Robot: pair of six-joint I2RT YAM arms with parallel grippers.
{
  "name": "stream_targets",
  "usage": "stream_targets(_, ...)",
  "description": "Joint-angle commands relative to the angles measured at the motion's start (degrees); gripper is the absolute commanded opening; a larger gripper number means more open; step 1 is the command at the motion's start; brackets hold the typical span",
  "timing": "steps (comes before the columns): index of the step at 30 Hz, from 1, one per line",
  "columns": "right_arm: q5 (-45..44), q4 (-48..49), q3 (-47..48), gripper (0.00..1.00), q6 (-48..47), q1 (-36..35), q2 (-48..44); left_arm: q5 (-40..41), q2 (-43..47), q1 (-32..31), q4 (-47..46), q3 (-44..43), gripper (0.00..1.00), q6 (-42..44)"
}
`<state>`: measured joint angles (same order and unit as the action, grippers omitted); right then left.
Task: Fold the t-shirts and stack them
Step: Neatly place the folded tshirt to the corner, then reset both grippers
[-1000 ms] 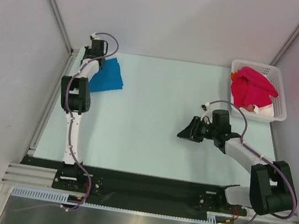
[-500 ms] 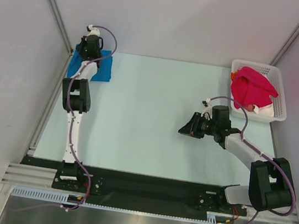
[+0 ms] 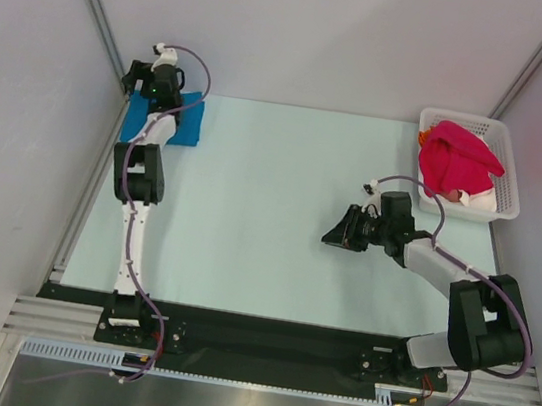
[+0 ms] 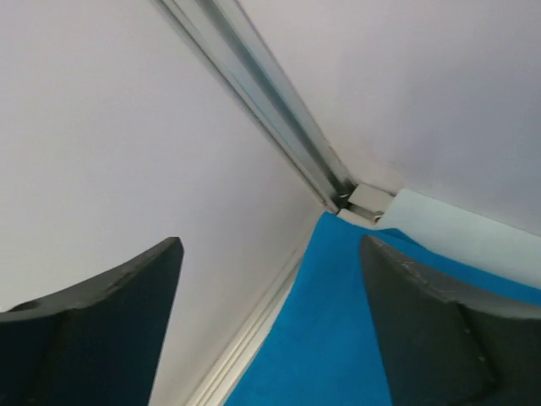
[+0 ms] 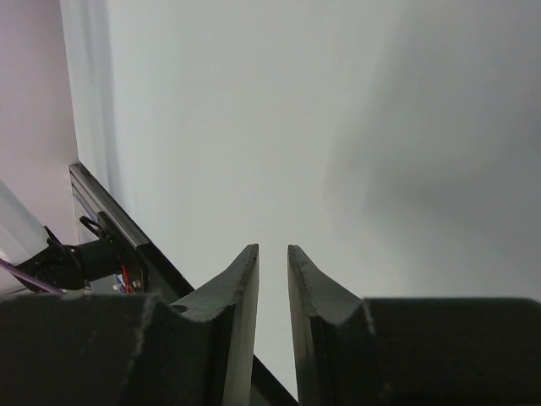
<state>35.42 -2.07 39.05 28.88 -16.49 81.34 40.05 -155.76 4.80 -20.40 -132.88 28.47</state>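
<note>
— Where's the blue t-shirt [image 3: 184, 120] now?
— Flat in the tabletop's [image 3: 272, 193] far left corner; a second ago it lay further right and nearer.
— The left pincer [image 4: 269, 254]?
— Clamped then; now its jaws stand wide apart, empty, above the shirt's far edge.
— The right pincer [image 5: 272, 249]?
— Mid-tabletop, jaws a slit apart, holding nothing. The crimson-pink t-shirt [image 3: 456, 158] lies heaped in the basket [image 3: 509, 186], far right.
</note>
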Motion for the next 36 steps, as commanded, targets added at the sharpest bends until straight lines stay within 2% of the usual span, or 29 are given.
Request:
stream_targets(1, -0.26, 3.10, 1.04, 0.25, 1.17, -0.73, -1.35, 3.89, 7.03, 0.21, 0.95, -2.30, 0.94, -3.67)
stream_targets(3, -0.96, 2.68, -0.10, 0.25, 1.52, -1.00, -3.73, 4.24, 13.34, -0.75, 4.30, 0.24, 1.00, -7.89)
stream_targets(5, -0.97, 2.33, -1.25, 0.25, 2.22, -1.09, -5.57, 2.67, 18.10, -2.06, 10.63, 3.83, 1.00, -13.40)
stream_targets(9, -0.88, 2.42, -6.43, 0.26, 4.95, -1.26, -13.11, -3.13, 35.03, -6.27, 19.95, 14.03, 1.00, -22.74)
stream_targets(10, -1.05, 2.33, -8.62, 0.26, 5.82, -1.26, -14.36, -5.23, 38.22, -7.34, 23.62, 19.79, 1.00, -26.06)
stream_targets(12, -1.67, 0.41, -10.65, 0.26, 6.18, -1.35, -18.74, -7.69, 46.72, -10.94, 28.11, 25.45, 1.00, -29.94)
stream_targets(13, -2.19, -0.13, -12.31, 0.27, 6.53, -1.44, -20.42, -10.75, 49.48, -12.17, 29.44, 31.65, 1.00, -33.44)
stream_targets(15, -3.42, -2.66, -13.47, 0.27, 6.27, -1.35, -24.88, -14.89, 55.80, -15.69, 31.38, 39.24, 1.00, -37.50)
stream_targets(16, -4.21, -3.72, -14.43, 0.27, 6.01, -1.35, -26.31, -16.92, 61.57, -16.83, 31.74, 47.19, 1.00, -42.48)
stream_targets(18, -6.32, -6.44, -15.58, 0.28, 6.27, -1.26, -29.64, -24.91, 68.19, -19.47, 31.74, 55.23, 1.00, -46.73)
stream_targets(19, -7.55, -7.16, -16.10, 0.29, 6.62, -1.26, -32.45, -26.94, 73.88, -20.35, 31.48, 62.84, 1.00, -51.45)
stream_targets(20, -7.91, -7.86, -17.50, 0.29, 7.15, -1.00, -34.04, -32.44, 76.46, -22.09, 30.69, 66.83, 1.00, -53.41)
stream_targets(23, -8.88, -8.92, -20.85, 0.31, 8.99, -0.65, -39.40, -38.98, 86.48, -26.93, 27.88, 81.17, 1.00, -59.48)
stream_targets(25, -9.49, -8.48, -22.78, 0.31, 10.31, -0.47, -41.60, -39.52, 92.02, -29.66, 26.13, 90.45, 1.00, -63.51)
stream_targets(27, -9.05, -5.95, -25.85, 0.33, 12.33, -0.38, -44.77, -43.90, 99.84, -33.09, 21.66, 96.64, 1.00, -66.86)
stream_targets(28, -8.96, -4.89, -26.82, 0.34, 13.12, -0.30, -45.82, -45.05, 102.21, -35.10, 20.68, 102.67, 1.00, -70.62)
stream_targets(30, -8.88, -1.04, -30.24, 0.42, 15.49, -0.12, -49.07, -49.08, 109.42, -37.04, 12.89, 108.85, 1.00, -74.42)
stream_targets(31, -8.70, 0.38, -31.65, 0.45, 16.46, -0.12, -49.95, -50.41, 111.97, -38.88, 10.41, 114.98, 1.00, -78.52)
stream_targets(33, -8.61, 4.95, -35.59, 0.59, 19.61, 0.05, -51.98, -52.44, 118.89, -40.65, 2.85, 121.07, 1.00, -83.80)
stream_targets(34, -7.66, 6.88, -36.92, 0.62, 20.76, 0.40, -52.25, -53.05, 121.20, -41.79, 0.74, 126.93, 1.00, -85.67)
stream_targets(35, -6.95, 9.94, -38.07, 0.70, 21.82, 0.58, -52.34, -53.76, 123.48, -42.06, -3.81, 129.95, 1.00, -87.34)
stream_targets(36, -6.07, 12.24, -40.95, 0.72, 24.09, 1.10, -52.08, -54.55, 128.82, -42.24, -6.20, 136.33, 1.00, -91.36)
